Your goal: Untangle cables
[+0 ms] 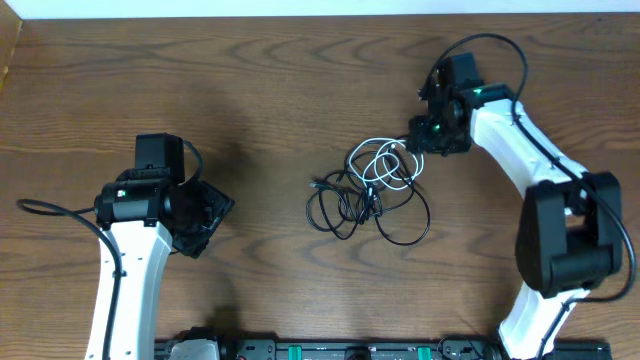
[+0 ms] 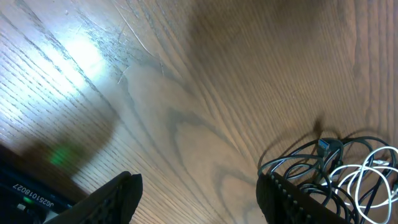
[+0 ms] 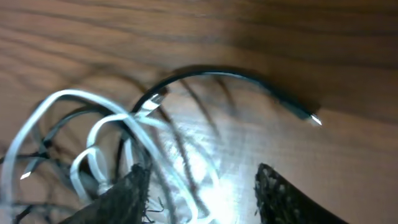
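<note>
Nearest the robot's base, the left gripper (image 1: 200, 218) hangs over bare wooden table (image 1: 250, 80), well apart from the cables; in its wrist view the fingers (image 2: 112, 199) stand apart with nothing between them.

Farther out, near the middle of the table, the cables (image 1: 365, 195) lie in one loose tangle. Most are thin and black, thrown in overlapping loops, with a small plug end sticking out on the left side of the heap. One white cable (image 3: 65, 93) is wound in several rounded loops through the upper right part of the tangle, crossing over the black strands.

Beyond it, the right gripper (image 1: 428, 138) sits low at the tangle's far right edge. Its jaws are parted, white loops running beside one finger (image 3: 127, 196) and not clamped. A black cable (image 3: 211, 73) arcs away past them, ending in a metal-tipped plug (image 3: 309, 117) on the wood.
</note>
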Controlling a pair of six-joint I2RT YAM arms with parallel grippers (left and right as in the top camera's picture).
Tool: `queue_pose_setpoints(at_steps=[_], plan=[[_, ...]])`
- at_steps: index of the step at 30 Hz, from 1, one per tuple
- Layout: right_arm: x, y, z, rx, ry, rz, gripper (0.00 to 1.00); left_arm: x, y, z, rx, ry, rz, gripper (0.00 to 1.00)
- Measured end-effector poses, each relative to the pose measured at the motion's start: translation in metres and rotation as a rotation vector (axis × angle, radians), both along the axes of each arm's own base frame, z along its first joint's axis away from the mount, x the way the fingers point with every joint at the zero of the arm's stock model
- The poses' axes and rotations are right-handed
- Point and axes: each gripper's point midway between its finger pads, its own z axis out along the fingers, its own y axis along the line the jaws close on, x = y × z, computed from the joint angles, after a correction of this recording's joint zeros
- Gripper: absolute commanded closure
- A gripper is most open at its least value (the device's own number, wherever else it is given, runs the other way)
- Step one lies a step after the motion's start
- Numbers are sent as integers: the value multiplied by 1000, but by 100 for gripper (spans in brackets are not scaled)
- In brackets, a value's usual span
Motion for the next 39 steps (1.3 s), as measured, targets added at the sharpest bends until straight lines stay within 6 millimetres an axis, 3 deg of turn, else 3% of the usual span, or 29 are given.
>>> queue_pose_setpoints(at_steps=[3, 10, 11, 17, 18, 21, 23, 24, 26, 28, 30, 33, 36, 39], plan=[[3, 0, -17, -7, 17, 2, 41, 0, 0, 0, 0, 0, 0, 35], [-3, 7, -33, 32, 69, 9, 96, 0, 0, 0, 0, -1, 0, 36], [-4, 9, -33, 41, 71, 14, 99, 0, 0, 0, 0, -2, 0, 36], [-13, 23, -25, 129, 118, 37, 99, 1, 0, 0, 0, -4, 0, 36], [-11, 27, -15, 149, 116, 41, 99, 1, 0, 0, 0, -4, 0, 36], [-4, 31, 24, 171, 87, 47, 99, 1, 0, 0, 0, -4, 0, 35], [9, 35, 75, 195, -8, 59, 99, 1, 0, 0, 0, -3, 0, 35], [12, 36, 89, 203, -36, 62, 99, 1, 0, 0, 0, -4, 0, 36], [22, 42, 179, 246, -242, 90, 99, 1, 0, 0, 0, -3, 0, 35], [16, 48, 247, 281, -405, 121, 99, 1, 0, 0, 0, -3, 0, 36], [-4, 58, 317, 324, -575, 170, 99, 1, 0, 0, 1, -4, 0, 36], [-45, 72, 396, 392, -782, 243, 98, 1, 0, 0, 0, -4, 0, 35], [-78, 69, 437, 404, -889, 190, 98, 1, 0, 0, 0, -4, 0, 35], [-85, 65, 448, 386, -924, 111, 99, 1, 0, 0, 0, -4, 0, 35]])
